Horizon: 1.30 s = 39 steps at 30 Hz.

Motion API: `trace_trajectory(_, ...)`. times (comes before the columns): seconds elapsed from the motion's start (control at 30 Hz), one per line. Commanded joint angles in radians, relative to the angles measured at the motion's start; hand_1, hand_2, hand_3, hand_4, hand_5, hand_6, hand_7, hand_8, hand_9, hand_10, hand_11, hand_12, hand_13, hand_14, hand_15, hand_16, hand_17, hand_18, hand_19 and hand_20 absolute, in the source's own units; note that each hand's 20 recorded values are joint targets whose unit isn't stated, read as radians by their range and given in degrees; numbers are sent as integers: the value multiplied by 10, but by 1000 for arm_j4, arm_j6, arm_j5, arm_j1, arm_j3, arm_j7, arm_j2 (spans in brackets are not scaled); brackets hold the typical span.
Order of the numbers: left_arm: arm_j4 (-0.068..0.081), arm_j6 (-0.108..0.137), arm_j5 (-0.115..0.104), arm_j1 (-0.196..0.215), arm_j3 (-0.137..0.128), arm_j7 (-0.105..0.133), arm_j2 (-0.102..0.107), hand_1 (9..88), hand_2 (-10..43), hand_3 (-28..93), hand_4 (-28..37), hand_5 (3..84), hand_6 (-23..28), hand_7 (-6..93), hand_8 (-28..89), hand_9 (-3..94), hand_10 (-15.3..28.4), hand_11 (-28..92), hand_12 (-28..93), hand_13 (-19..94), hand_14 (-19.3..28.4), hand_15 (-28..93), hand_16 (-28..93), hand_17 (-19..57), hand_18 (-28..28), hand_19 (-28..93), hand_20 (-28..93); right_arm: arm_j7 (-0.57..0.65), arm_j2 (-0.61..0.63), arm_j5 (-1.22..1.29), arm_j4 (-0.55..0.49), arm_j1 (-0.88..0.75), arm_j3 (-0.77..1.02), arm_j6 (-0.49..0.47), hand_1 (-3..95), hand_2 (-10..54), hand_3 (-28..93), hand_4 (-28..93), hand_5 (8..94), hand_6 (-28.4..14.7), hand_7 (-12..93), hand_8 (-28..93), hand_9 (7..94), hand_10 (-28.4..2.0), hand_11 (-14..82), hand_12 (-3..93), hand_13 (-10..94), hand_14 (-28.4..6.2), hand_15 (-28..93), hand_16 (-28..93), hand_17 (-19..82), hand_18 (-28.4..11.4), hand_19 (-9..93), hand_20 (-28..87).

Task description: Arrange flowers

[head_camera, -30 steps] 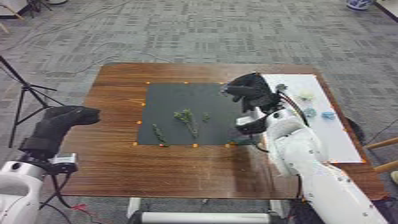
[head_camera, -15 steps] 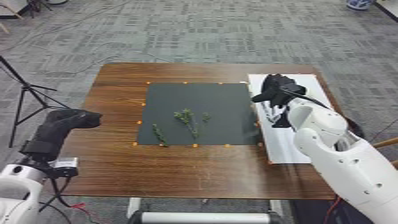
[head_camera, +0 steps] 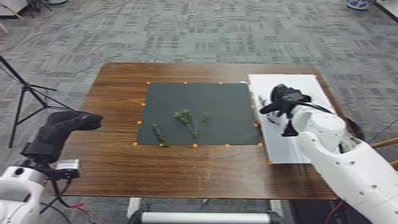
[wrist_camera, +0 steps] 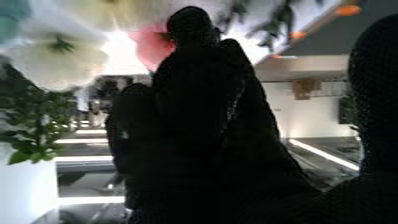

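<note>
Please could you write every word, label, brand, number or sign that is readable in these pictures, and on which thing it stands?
None can be read.
Pale patch beside the left arm: any print is too small to read.
Orange marks around the dark mat: no letters that I can make out.

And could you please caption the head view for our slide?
Green leafy sprigs on a dark mat, black-gloved right hand over a long white sheet.
</note>
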Motion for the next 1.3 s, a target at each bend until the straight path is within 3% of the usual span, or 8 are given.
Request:
trace_trajectory(0.03,0,-18,-1,-11,23,-2,-14,263,-14,699,-216,594,2,242,-89,568,146,249,158,470,182,291,17,34,171,296,281,32,-25,49,1,-53,24,1,304,-95,559,-94,517,-76,139,-5,733,-179,190,235,925,-49,494,343,670,-88,932,427)
trace_trajectory(0.33,13,-24,-36,-30,30,18,0,265,-15,698,-215,595,1,241,-88,568,146,248,158,471,181,292,17,35,171,303,287,93,-69,279,-62,-140,67,-87,481,-95,609,-107,476,-73,180,-5,746,-168,204,228,937,-37,501,327,692,-61,930,382)
trace_trajectory(0.5,14,-33,-31,-34,32,17,-1,269,-13,693,-214,595,0,241,-88,567,145,248,158,471,181,292,17,35,171,304,288,110,-92,351,-69,-161,89,-135,664,-95,400,-5,375,-48,328,-39,815,-138,99,380,937,-26,519,304,708,-48,922,371)
trace_trajectory(0.67,10,-29,-33,-26,23,16,-9,269,-13,693,-212,594,0,241,-88,567,145,249,158,471,180,293,17,35,171,304,287,98,-88,325,-64,-173,80,-69,677,-95,472,-50,351,-37,403,-69,835,-128,107,435,937,-22,529,301,711,-46,917,383)
trace_trajectory(0.87,19,-30,-41,-39,37,13,-4,271,-12,691,-212,595,0,241,-88,566,144,249,158,470,181,293,17,34,172,305,288,82,-81,343,-49,-182,64,23,686,-95,516,-44,418,-23,456,-82,820,-125,227,569,937,-14,566,324,710,-54,931,441)
trace_trajectory(0.97,16,-21,-41,-43,43,18,-6,272,-12,691,-213,595,0,241,-88,567,145,248,158,470,181,294,17,34,172,304,287,77,-87,442,-42,-187,80,105,677,-95,527,-40,593,-36,379,221,821,-125,288,579,937,-13,576,332,715,-55,932,462)
trace_trajectory(1.03,19,-20,-50,-44,46,21,-5,272,-8,689,-213,595,0,240,-88,567,145,249,158,470,182,293,17,34,172,305,288,68,-90,525,-49,-187,106,148,678,-95,524,-37,680,-42,332,260,845,-121,309,538,937,-14,587,307,726,-51,930,443)
trace_trajectory(1.3,6,-17,-59,-11,23,19,-4,273,-3,684,-213,593,4,233,-86,566,147,246,157,470,184,293,19,33,172,305,288,27,-83,689,-187,-189,217,297,689,-95,520,-38,712,-58,332,233,873,-122,296,505,937,-17,587,277,740,-44,918,415)
